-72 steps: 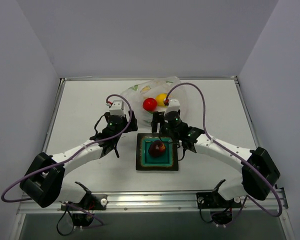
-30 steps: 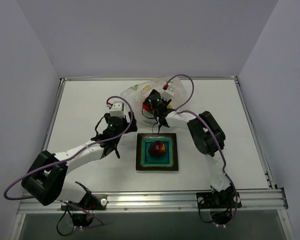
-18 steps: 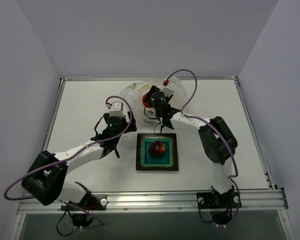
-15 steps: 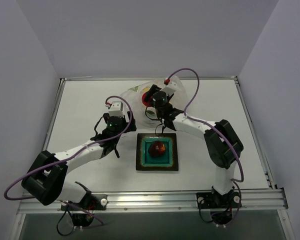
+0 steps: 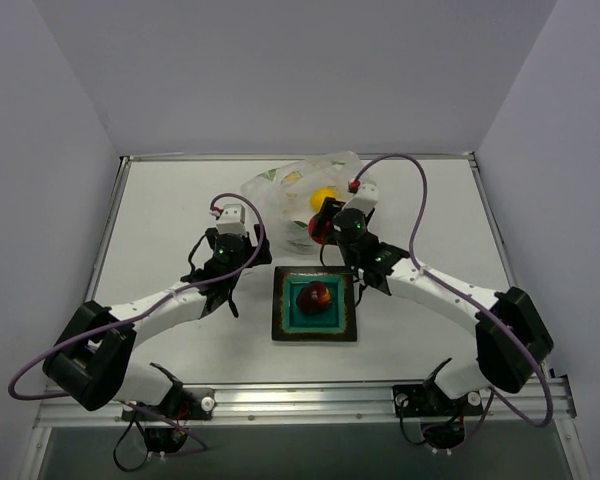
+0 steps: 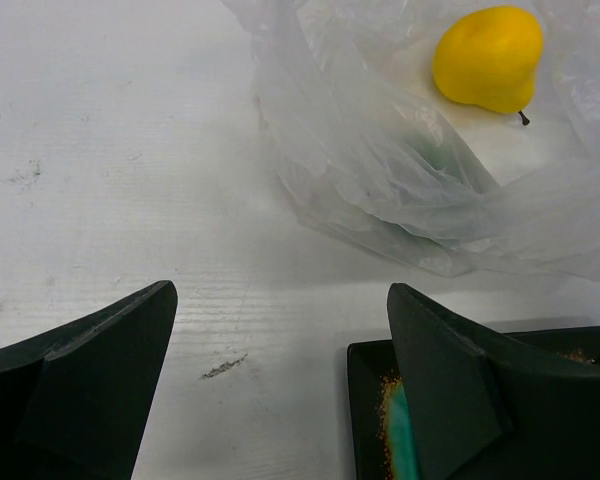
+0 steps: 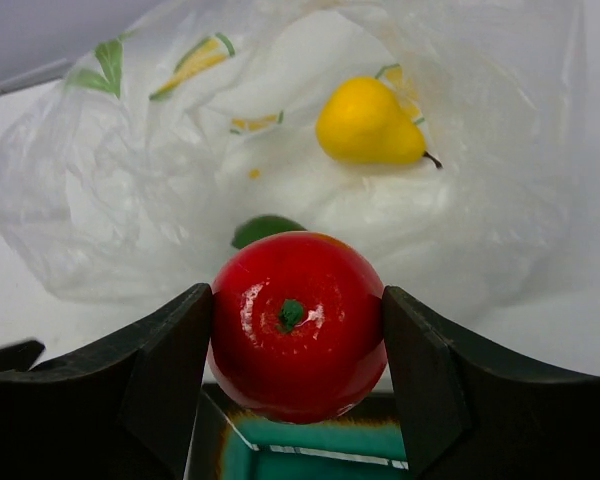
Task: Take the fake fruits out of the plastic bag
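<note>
My right gripper (image 7: 296, 345) is shut on the bright red round fruit (image 7: 296, 338), held just past the far edge of the teal plate (image 5: 337, 322); it also shows in the top view (image 5: 320, 228). The dark red fruit (image 5: 314, 297) lies on the plate. The yellow fruit (image 7: 368, 126) lies in the open translucent plastic bag (image 7: 130, 210), also seen in the top view (image 5: 323, 197). The green fruit (image 7: 263, 229) peeks out behind the red one, inside the bag. My left gripper (image 6: 280, 390) is open and empty over the table, left of the plate (image 6: 375, 420).
The bag (image 5: 280, 195) lies at the back middle of the white table. The yellow fruit (image 6: 488, 58) and bag folds (image 6: 380, 170) lie ahead of the left gripper. Grey walls enclose the table on three sides.
The right arm reached into the bag, closed on the bright red fruit and drew it back toward the plate. The left arm has barely moved.
</note>
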Available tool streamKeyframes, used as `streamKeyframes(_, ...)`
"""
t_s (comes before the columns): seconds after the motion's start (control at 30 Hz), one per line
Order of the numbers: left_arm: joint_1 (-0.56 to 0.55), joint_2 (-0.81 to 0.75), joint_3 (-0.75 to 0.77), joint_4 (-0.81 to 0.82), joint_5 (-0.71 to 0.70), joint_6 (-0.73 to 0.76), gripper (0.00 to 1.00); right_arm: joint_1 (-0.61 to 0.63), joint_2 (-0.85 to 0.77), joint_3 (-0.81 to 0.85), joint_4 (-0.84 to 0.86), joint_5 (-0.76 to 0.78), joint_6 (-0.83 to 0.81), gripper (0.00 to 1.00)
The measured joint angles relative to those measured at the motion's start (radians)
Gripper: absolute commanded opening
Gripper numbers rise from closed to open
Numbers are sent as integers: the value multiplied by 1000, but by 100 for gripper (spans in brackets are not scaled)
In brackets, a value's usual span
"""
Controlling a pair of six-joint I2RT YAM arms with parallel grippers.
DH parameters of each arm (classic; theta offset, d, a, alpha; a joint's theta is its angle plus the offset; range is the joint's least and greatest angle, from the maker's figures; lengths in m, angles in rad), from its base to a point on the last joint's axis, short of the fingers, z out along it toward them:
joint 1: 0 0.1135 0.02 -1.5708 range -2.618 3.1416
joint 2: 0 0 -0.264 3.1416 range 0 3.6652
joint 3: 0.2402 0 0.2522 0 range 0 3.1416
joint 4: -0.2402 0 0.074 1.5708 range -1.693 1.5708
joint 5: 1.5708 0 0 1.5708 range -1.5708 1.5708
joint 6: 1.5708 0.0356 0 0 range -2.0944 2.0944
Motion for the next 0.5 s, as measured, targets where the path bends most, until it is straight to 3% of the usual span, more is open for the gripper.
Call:
streamKeyframes(0.23, 0, 0, 0, 5, 7, 0, 85, 39, -262, -238, -143, -1, 13, 53)
streamKeyframes(0.5, 0, 0, 0, 5, 7, 0, 84, 60, -234, -345, -177, -40, 47, 53)
